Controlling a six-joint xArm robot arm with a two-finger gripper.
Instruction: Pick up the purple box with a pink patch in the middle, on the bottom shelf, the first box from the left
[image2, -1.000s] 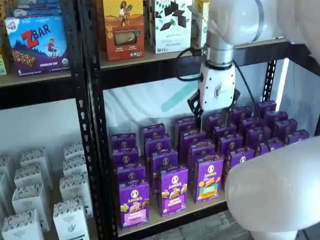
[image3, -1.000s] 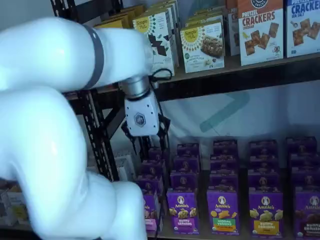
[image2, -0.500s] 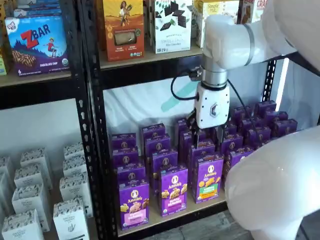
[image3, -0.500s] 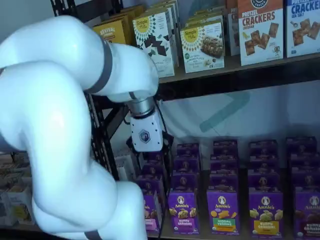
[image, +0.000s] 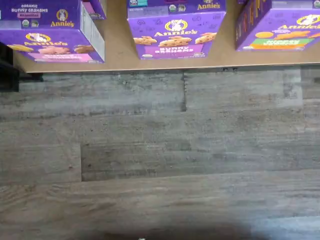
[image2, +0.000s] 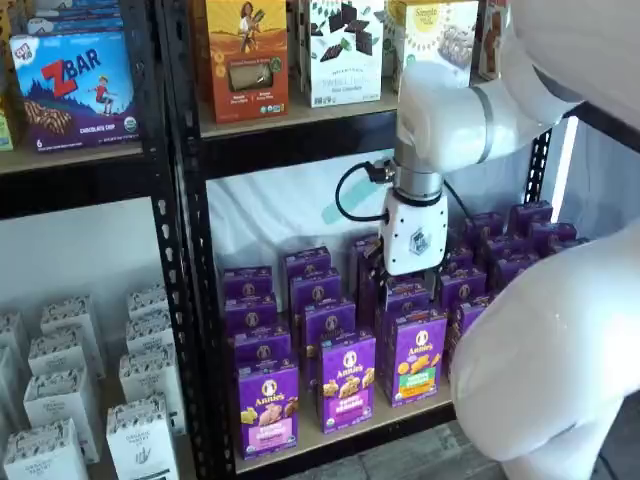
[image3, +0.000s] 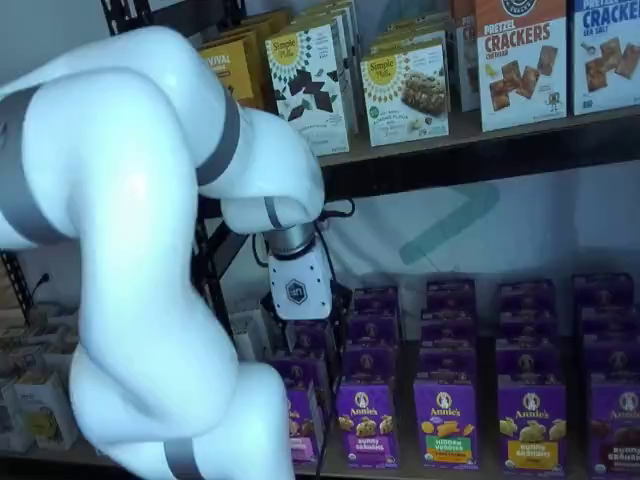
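Note:
The purple box (image2: 268, 407) with its pink panel stands upright at the front left of the bottom shelf (image2: 340, 433). The wrist view shows the purple box (image: 52, 37) from above on the shelf board (image: 120, 50). In a shelf view my own arm hides most of the purple box (image3: 300, 425). My gripper (image2: 408, 285) hangs above the purple rows, up and to the right of that box and apart from it. In both shelf views its black fingers stand spread beside the white body, with nothing between them; the gripper (image3: 305, 322) is open.
Several more purple Annie's boxes fill the shelf, one with a purple label (image2: 348, 380) and one with a green panel (image2: 417, 357). A black upright (image2: 185, 250) stands left of the target. White boxes (image2: 65, 400) sit further left. Grey wood floor (image: 160, 150) lies before the shelf.
The gripper has come down and moved left, from in front of the back wall to just over the purple rows. Its fingers stay spread.

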